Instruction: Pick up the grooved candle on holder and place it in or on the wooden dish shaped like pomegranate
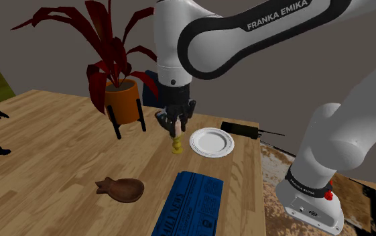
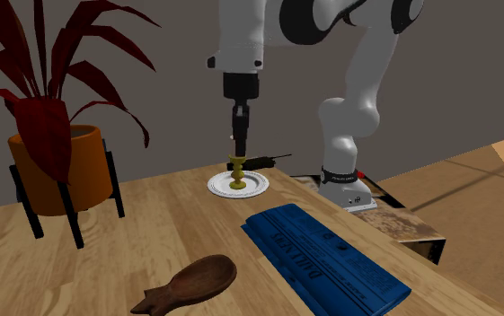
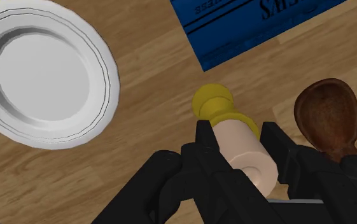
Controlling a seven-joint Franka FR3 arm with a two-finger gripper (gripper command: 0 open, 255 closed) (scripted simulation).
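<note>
The candle is a pale cream cylinder on a yellow brass-like holder. My gripper is shut on the candle's body, one black finger on each side. In the shoulder view the gripper points straight down and the holder hangs just below it, beside the white plate; I cannot tell whether its foot touches the table. The second exterior view shows the candle under the gripper. The dark brown wooden dish lies on the table, apart from the candle, toward the front.
A white plate lies close by the candle. A blue newspaper lies next to the dish. An orange plant pot stands on a black stand. A black flat device lies near the table's edge.
</note>
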